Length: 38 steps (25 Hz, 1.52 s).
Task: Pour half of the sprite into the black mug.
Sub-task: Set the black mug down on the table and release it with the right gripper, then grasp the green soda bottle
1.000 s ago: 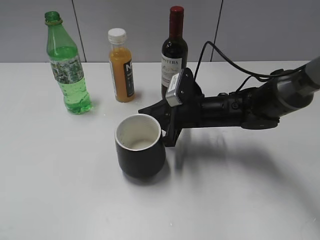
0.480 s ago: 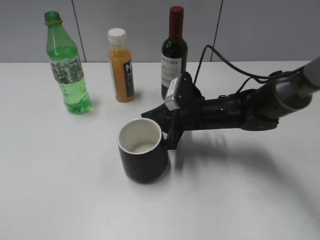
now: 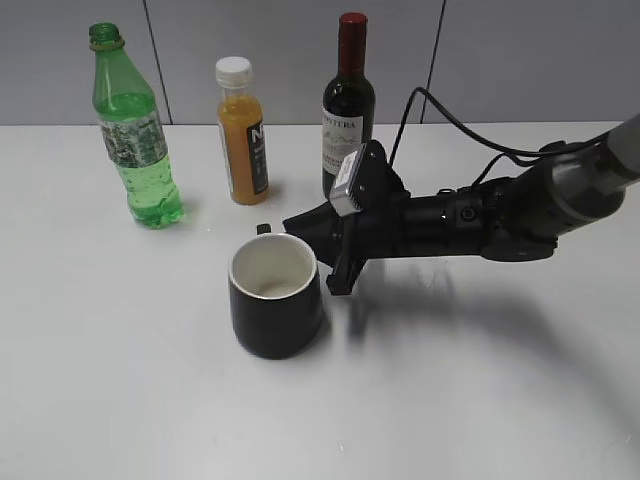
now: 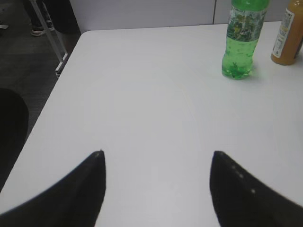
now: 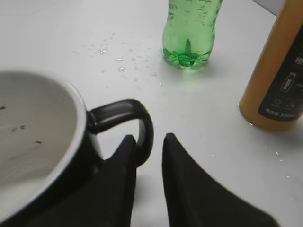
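Note:
The black mug (image 3: 276,300), white inside, stands upright on the table in front of the bottles. My right gripper (image 3: 290,224) reaches in from the right to its handle. In the right wrist view the jaws of the gripper (image 5: 147,138) stand narrowly apart around the loop handle (image 5: 144,124). The handle rests against the left finger, and a thin strip of table shows beside the right finger. The sprite (image 3: 135,130), green and capped, stands at the back left and shows in both wrist views (image 5: 189,28) (image 4: 242,38). My left gripper (image 4: 157,153) is open and empty over bare table.
An orange juice bottle (image 3: 242,130) and a dark wine bottle (image 3: 348,105) stand at the back between the sprite and my right arm. Water droplets (image 5: 124,59) lie near the sprite's base. The table's left edge (image 4: 57,85) drops to a dark floor.
The mug was tilted and a little farther right half a second ago; it now stands upright, shifted slightly left and back while my right gripper stayed nearly in place. The bottles have not moved.

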Each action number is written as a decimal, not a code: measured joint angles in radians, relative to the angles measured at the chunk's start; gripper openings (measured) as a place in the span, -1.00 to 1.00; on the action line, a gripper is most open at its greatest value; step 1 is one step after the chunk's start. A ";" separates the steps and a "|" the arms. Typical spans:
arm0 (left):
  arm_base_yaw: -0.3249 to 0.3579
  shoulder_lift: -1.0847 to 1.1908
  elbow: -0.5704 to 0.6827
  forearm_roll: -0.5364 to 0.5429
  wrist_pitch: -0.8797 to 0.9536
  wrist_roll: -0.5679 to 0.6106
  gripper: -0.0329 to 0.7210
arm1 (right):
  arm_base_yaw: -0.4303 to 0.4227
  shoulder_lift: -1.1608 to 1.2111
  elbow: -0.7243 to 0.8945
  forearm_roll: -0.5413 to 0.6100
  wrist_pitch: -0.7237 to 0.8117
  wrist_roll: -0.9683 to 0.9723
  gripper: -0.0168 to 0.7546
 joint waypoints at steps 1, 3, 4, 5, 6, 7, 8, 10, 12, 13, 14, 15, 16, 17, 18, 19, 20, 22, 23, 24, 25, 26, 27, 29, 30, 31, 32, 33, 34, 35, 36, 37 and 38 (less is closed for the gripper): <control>0.000 0.000 0.000 0.000 0.000 0.000 0.48 | -0.004 0.000 0.002 0.000 0.000 0.000 -0.54; 0.000 0.000 0.000 0.000 0.000 0.000 0.48 | -0.014 0.000 0.012 0.000 -0.001 0.000 -0.53; 0.000 0.000 0.000 0.000 0.000 0.000 0.48 | -0.023 0.000 0.017 0.000 -0.001 0.001 -0.52; 0.000 0.000 0.000 0.000 0.000 0.000 0.48 | -0.030 0.000 0.022 0.000 -0.003 0.001 -0.52; 0.000 0.000 0.000 0.000 0.000 0.000 0.48 | -0.039 0.000 0.025 0.000 -0.005 0.001 -0.51; 0.000 0.000 0.000 0.000 0.000 0.000 0.48 | -0.045 -0.001 0.029 0.000 -0.006 0.001 -0.51; 0.000 0.000 0.000 0.000 0.000 0.000 0.48 | -0.050 -0.003 0.030 0.000 -0.007 0.002 -0.50; 0.000 0.000 0.000 0.000 0.000 0.000 0.48 | -0.060 -0.008 0.031 0.000 -0.007 0.005 -0.50; 0.000 0.000 0.000 0.000 0.000 0.000 0.48 | -0.063 -0.023 0.032 -0.002 0.016 0.024 -0.50; 0.000 0.000 0.000 0.000 0.000 0.000 0.48 | -0.063 -0.032 0.032 -0.006 0.048 0.042 -0.49; 0.000 0.000 0.000 0.000 0.000 0.000 0.48 | -0.063 -0.047 0.032 -0.017 0.091 0.060 -0.49; 0.000 0.000 0.000 0.000 0.000 0.000 0.48 | -0.063 -0.064 0.032 -0.035 0.131 0.083 -0.48; 0.000 0.000 0.000 0.000 0.000 0.000 0.48 | -0.063 -0.084 0.033 -0.062 0.183 0.107 -0.48; 0.000 0.000 0.000 0.000 0.000 0.000 0.48 | -0.063 -0.129 0.033 -0.124 0.279 0.188 -0.46; 0.000 0.000 0.000 0.000 0.000 0.000 0.48 | -0.063 -0.156 0.034 -0.155 0.328 0.225 -0.45; 0.000 0.000 0.000 0.000 0.000 0.000 0.48 | -0.063 -0.180 0.034 -0.179 0.371 0.264 -0.40; 0.000 0.000 0.000 0.000 0.000 0.000 0.48 | -0.063 -0.207 0.034 -0.200 0.408 0.294 -0.32; 0.000 0.000 0.000 0.000 0.000 0.000 0.48 | -0.063 -0.256 0.034 -0.217 0.467 0.328 -0.08; 0.000 0.000 0.000 0.000 0.000 0.000 0.48 | -0.063 -0.275 0.034 -0.216 0.501 0.343 0.08; 0.000 0.000 0.000 0.000 0.000 0.000 0.48 | -0.063 -0.297 0.034 -0.216 0.535 0.362 0.25; 0.000 0.000 0.000 0.000 0.000 0.000 0.48 | -0.063 -0.317 0.034 -0.216 0.585 0.377 0.37; 0.000 0.000 0.000 0.000 0.000 0.000 0.48 | -0.063 -0.334 0.034 -0.213 0.650 0.396 0.48; 0.000 0.000 0.000 0.000 0.000 0.000 0.48 | -0.063 -0.355 0.034 -0.202 0.725 0.408 0.55; 0.000 0.000 0.000 0.000 0.000 0.000 0.48 | -0.063 -0.392 0.034 -0.158 0.877 0.418 0.60; 0.000 0.000 0.000 0.000 0.000 0.000 0.48 | -0.063 -0.407 0.034 -0.132 0.955 0.419 0.62; 0.000 0.000 0.000 0.000 0.000 0.000 0.48 | -0.063 -0.424 0.034 -0.091 1.015 0.410 0.62; 0.000 0.000 0.000 0.000 0.000 0.000 0.48 | -0.064 -0.441 0.034 -0.030 1.080 0.388 0.62; 0.000 0.000 0.000 0.000 0.000 0.000 0.48 | -0.067 -0.454 0.033 0.039 1.134 0.336 0.62; 0.000 0.000 0.000 0.000 0.000 0.000 0.48 | -0.073 -0.466 0.026 0.144 1.184 0.256 0.63; 0.000 0.000 0.000 0.000 0.000 0.000 0.48 | -0.081 -0.474 0.013 0.266 1.227 0.157 0.63; 0.000 0.000 0.000 0.000 0.000 0.000 0.48 | -0.093 -0.477 -0.009 0.399 1.280 0.066 0.63; 0.000 0.000 0.000 0.000 0.000 0.000 0.48 | -0.113 -0.477 -0.038 0.506 1.335 -0.036 0.63; 0.000 0.000 0.000 0.000 0.000 0.000 0.48 | -0.135 -0.477 -0.069 0.625 1.384 -0.126 0.64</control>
